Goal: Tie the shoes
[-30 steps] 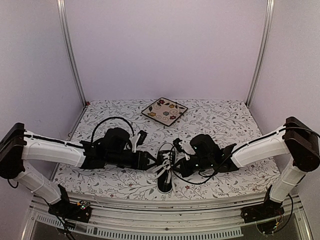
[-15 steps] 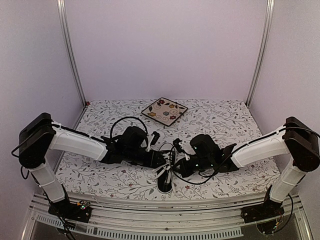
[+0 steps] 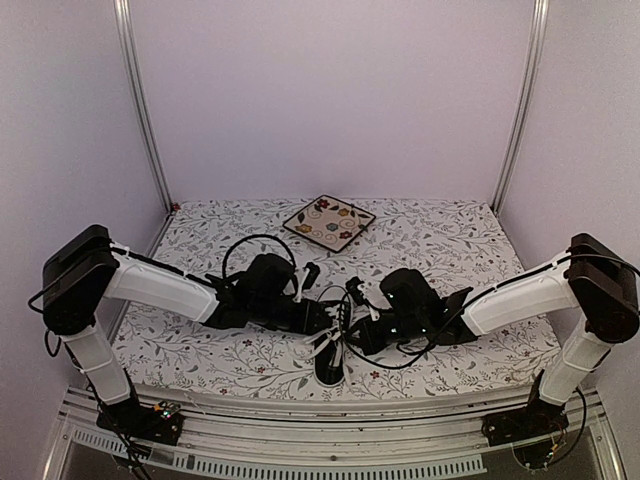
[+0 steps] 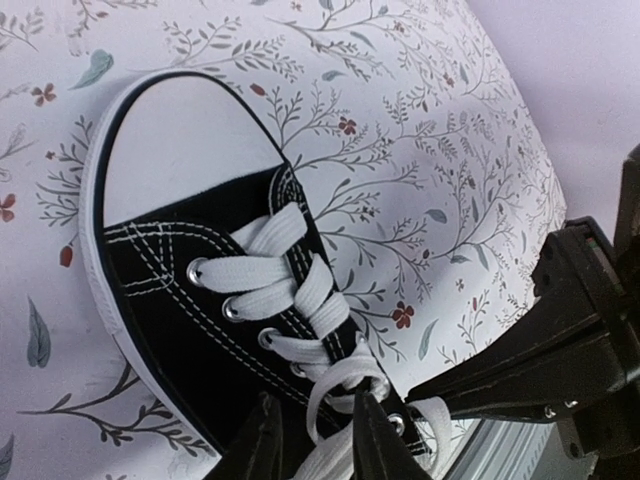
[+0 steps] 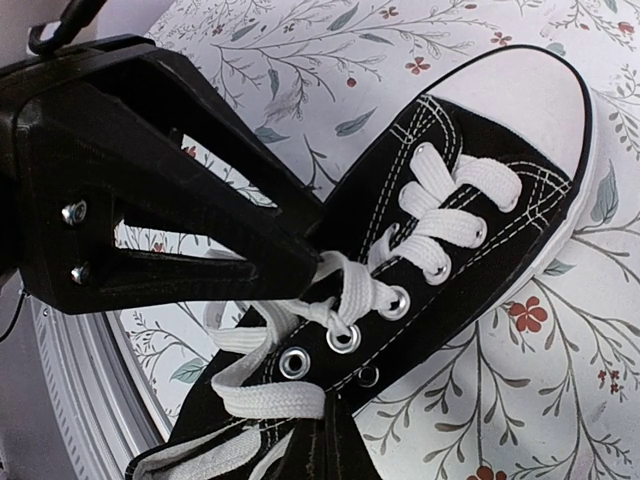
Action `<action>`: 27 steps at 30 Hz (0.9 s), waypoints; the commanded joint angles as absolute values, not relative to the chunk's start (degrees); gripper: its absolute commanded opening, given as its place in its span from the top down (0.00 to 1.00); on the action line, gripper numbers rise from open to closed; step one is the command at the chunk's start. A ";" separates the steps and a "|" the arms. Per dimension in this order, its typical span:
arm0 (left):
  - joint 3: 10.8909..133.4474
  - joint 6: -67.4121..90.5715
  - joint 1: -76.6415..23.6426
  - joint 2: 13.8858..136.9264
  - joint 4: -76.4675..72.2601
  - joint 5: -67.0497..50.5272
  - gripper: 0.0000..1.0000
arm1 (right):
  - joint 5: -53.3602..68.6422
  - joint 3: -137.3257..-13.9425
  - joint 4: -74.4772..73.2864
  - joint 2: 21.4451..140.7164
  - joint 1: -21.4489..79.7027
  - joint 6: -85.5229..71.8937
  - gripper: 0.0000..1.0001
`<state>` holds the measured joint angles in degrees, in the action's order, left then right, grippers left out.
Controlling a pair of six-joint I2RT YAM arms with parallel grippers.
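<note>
The black sneaker (image 3: 328, 352) lies near the table's front edge with its white toe cap away from me, and it also shows in the left wrist view (image 4: 190, 300) and the right wrist view (image 5: 480, 250). My left gripper (image 4: 320, 440) reaches over its upper eyelets. The jaws stand a little apart, with a loop of white lace (image 4: 335, 385) between them. Seen from the right wrist, the left gripper's fingers (image 5: 200, 150) taper to the lace crossing. My right gripper (image 5: 335, 440) is shut at the shoe's side, and a flat lace strand (image 5: 270, 400) runs into its tips.
A square floral plate (image 3: 328, 222) sits at the back middle of the flower-patterned table (image 3: 480, 240). Both arms meet over the shoe, left (image 3: 170, 290) and right (image 3: 500, 300). The table's metal front rail (image 3: 330, 412) runs just below the heel.
My left arm has swung right and forward onto the shoe's laces, and its jaws have narrowed. The right arm and the shoe have stayed put.
</note>
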<state>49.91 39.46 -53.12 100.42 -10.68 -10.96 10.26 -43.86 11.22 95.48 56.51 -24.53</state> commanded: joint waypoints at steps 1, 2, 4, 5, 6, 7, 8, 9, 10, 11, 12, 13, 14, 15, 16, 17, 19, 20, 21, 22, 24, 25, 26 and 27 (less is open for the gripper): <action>49.54 40.50 -52.40 101.28 -14.47 -10.82 0.76 | 11.18 -43.19 12.92 96.33 56.32 -25.00 0.98; 49.56 40.52 -52.39 101.33 -14.70 -10.87 0.75 | 11.16 -43.14 12.92 96.33 56.32 -25.04 0.98; 49.65 40.44 -52.42 101.91 -14.75 -11.11 0.75 | 11.29 -42.95 13.01 96.33 56.29 -25.17 0.98; 49.73 40.43 -52.39 102.21 -14.72 -11.35 0.76 | 11.22 -42.90 13.01 96.24 56.28 -25.19 0.98; 49.74 40.43 -52.45 102.42 -14.75 -11.65 0.76 | 11.18 -42.92 13.01 96.24 56.30 -25.29 0.98; 49.75 40.53 -52.40 102.62 -14.79 -11.87 0.77 | 11.21 -42.96 13.08 96.24 56.33 -25.24 0.98; 49.76 40.52 -52.41 102.77 -14.78 -11.93 0.78 | 11.17 -42.93 13.09 96.16 56.33 -25.26 0.98; 49.70 40.59 -52.45 102.90 -14.84 -11.99 0.79 | 11.18 -42.90 13.12 96.15 56.33 -25.23 0.98; 49.66 40.60 -52.39 102.99 -14.81 -12.04 0.81 | 11.19 -42.89 13.10 96.14 56.34 -25.29 0.98; 49.66 40.61 -52.41 103.01 -14.85 -12.13 0.83 | 11.22 -42.90 13.10 96.15 56.26 -25.34 0.98; 49.58 40.61 -52.39 103.01 -14.83 -12.13 0.83 | 11.21 -42.87 13.10 96.15 56.31 -25.36 0.98; 49.51 40.61 -52.38 103.10 -14.89 -12.13 0.83 | 11.19 -42.87 13.05 96.13 56.30 -25.40 0.98; 49.45 40.61 -52.38 103.15 -14.94 -12.18 0.83 | 11.20 -42.81 13.17 96.07 56.33 -25.48 0.98; 49.40 40.61 -52.38 103.30 -14.90 -12.03 0.83 | 11.20 -42.86 13.18 96.07 56.27 -25.44 0.98; 49.47 40.61 -52.35 103.54 -14.84 -11.96 0.83 | 11.22 -42.81 13.18 96.02 56.27 -25.47 0.98; 49.53 40.61 -52.31 103.85 -14.92 -12.12 0.83 | 11.18 -42.88 13.18 95.98 56.33 -25.48 0.98; 49.72 40.61 -52.33 104.43 -15.00 -12.47 0.84 | 11.16 -42.81 13.18 95.90 56.33 -25.42 0.98; 49.81 40.68 -52.31 104.68 -15.00 -12.71 0.84 | 11.11 -42.86 13.18 95.81 56.30 -25.47 0.98; 49.83 40.74 -52.30 104.94 -14.97 -12.88 0.85 | 11.05 -42.81 13.18 95.72 56.31 -25.49 0.98; 49.83 40.78 -52.33 104.99 -15.07 -12.99 0.85 | 11.00 -42.79 13.18 95.64 56.33 -25.53 0.98; 49.70 40.78 -52.38 104.99 -15.33 -13.37 0.85 | 10.88 -42.72 13.16 95.50 56.33 -25.65 0.98; 49.66 40.78 -52.39 105.06 -15.44 -13.69 0.84 | 10.78 -42.64 13.18 95.46 56.34 -25.71 0.98; 49.58 40.86 -52.38 105.10 -15.58 -14.13 0.83 | 10.74 -42.62 13.18 95.37 56.34 -25.81 0.98; 49.45 40.99 -52.43 105.20 -15.78 -14.60 0.82 | 10.61 -42.58 13.18 95.29 56.33 -25.83 0.98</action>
<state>49.87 40.69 -52.95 104.60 -14.33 -12.64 10.85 -43.42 11.84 95.55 56.51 -24.91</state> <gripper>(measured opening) 0.168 0.025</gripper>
